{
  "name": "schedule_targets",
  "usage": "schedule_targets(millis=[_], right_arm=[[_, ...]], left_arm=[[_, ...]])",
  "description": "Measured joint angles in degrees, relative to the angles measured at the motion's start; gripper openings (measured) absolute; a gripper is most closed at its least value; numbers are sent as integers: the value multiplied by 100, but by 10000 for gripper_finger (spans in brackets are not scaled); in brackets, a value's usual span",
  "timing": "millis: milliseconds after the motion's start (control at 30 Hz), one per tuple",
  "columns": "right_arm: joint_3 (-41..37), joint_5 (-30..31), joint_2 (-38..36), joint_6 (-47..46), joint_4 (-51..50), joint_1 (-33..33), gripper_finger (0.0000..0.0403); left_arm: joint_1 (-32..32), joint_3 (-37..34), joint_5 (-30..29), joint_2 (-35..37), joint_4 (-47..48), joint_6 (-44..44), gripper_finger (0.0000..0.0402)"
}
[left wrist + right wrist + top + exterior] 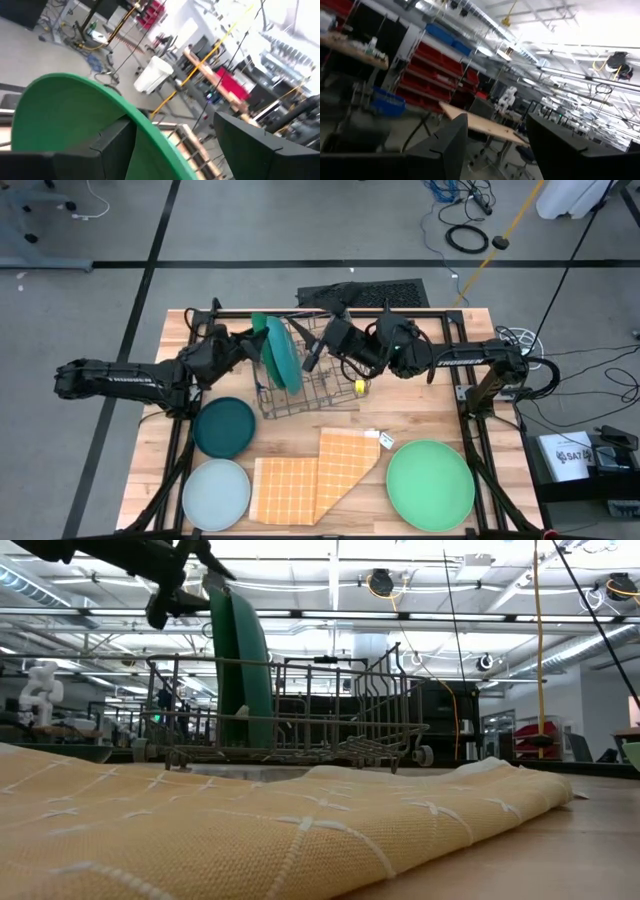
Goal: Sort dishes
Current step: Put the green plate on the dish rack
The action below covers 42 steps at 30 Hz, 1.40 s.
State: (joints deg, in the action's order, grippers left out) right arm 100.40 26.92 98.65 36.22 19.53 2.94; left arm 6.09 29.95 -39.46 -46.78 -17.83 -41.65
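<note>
A deep green plate and a teal-blue plate stand on edge in the grey wire rack. A dark teal plate, a pale blue plate and a light green plate lie flat on the table. My left gripper is open at the deep green plate's upper rim, one finger on each side of it. My right gripper hangs open above the rack with nothing between its fingers. My left gripper straddles the deep green plate's upper rim, coming level from the table's left. One finger lies close against the plate's face, and the other stands well away. Whether the near finger touches the plate, I cannot tell.
An orange checked cloth lies folded at the near middle, between the pale blue and light green plates. A small yellow part of my right arm shows over the rack's right side. A black mat lies at the table's far edge.
</note>
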Motion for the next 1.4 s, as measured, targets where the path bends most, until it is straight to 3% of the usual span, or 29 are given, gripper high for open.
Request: schedule_targets(millis=[233, 567, 800, 1000, 1400], right_arm=[[0, 20, 0, -369, -473, -11, 194], [0, 26, 0, -584, -757, 16, 194], [0, -28, 2, -959, -2630, 110, 194], [4, -621, 103, -1792, -3737, 64, 194], [2, -670, 646, -1886, -3797, 11, 194]], left_arm=[[-2, 0, 83, 8, -753, 163, 274], [-11, 0, 494, 10, -209, 311, 274], [-11, 0, 492, 9, 331, 351, 274], [-11, 4, 583, 11, 567, 521, 274], [-11, 24, 1016, 118, 1389, 602, 274]])
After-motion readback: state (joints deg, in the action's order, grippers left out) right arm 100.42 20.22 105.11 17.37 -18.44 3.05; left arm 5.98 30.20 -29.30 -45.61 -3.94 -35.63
